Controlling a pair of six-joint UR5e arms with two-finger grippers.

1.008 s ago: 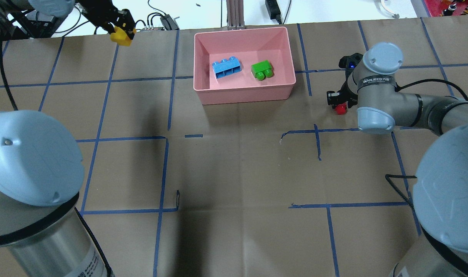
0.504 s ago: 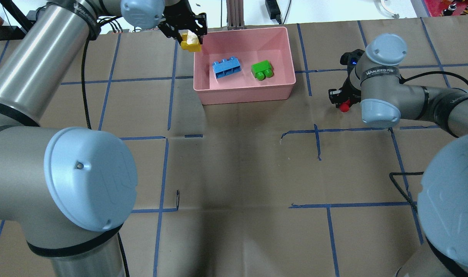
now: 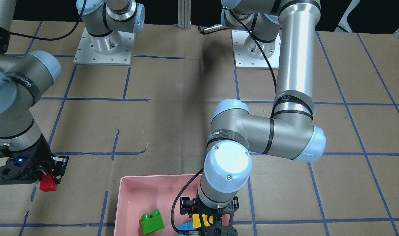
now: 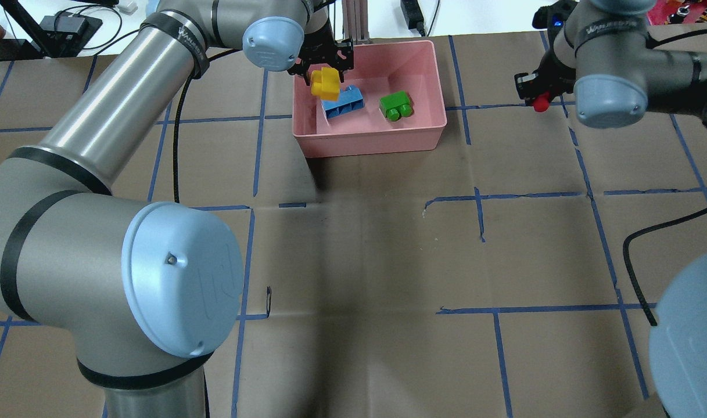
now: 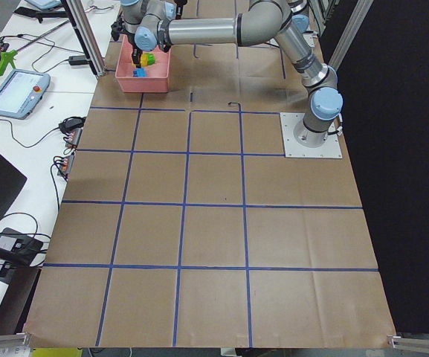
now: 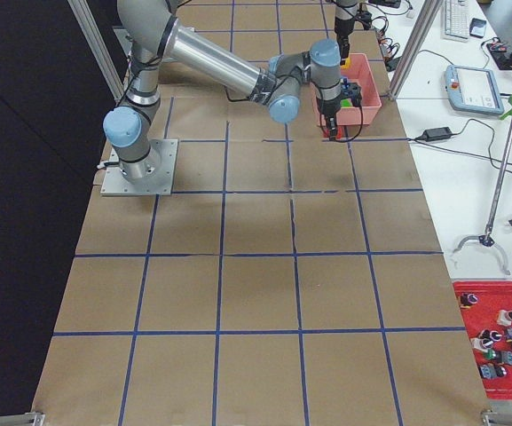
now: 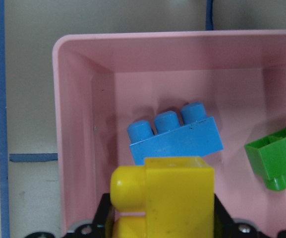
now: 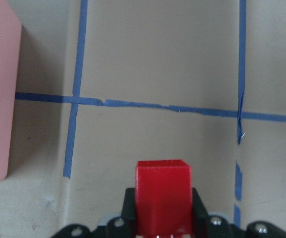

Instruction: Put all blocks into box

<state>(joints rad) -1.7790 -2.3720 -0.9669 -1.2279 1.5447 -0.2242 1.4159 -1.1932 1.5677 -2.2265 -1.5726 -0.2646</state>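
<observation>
The pink box stands at the table's far middle, also in the front view and left wrist view. The blue block and green block lie inside it. My left gripper has the yellow block between its fingers, held above the box's left part, over the blue block. My right gripper is shut on the red block, held above the table to the right of the box.
Brown paper with blue tape lines covers the table. The left arm's big elbow fills the near left of the overhead view; the right arm's elbow fills the near right. A metal post stands just behind the box.
My left gripper has carried the yellow block rightward, from off the far left to above the box. My right gripper has lifted the red block and moved it away toward the table's far side.
</observation>
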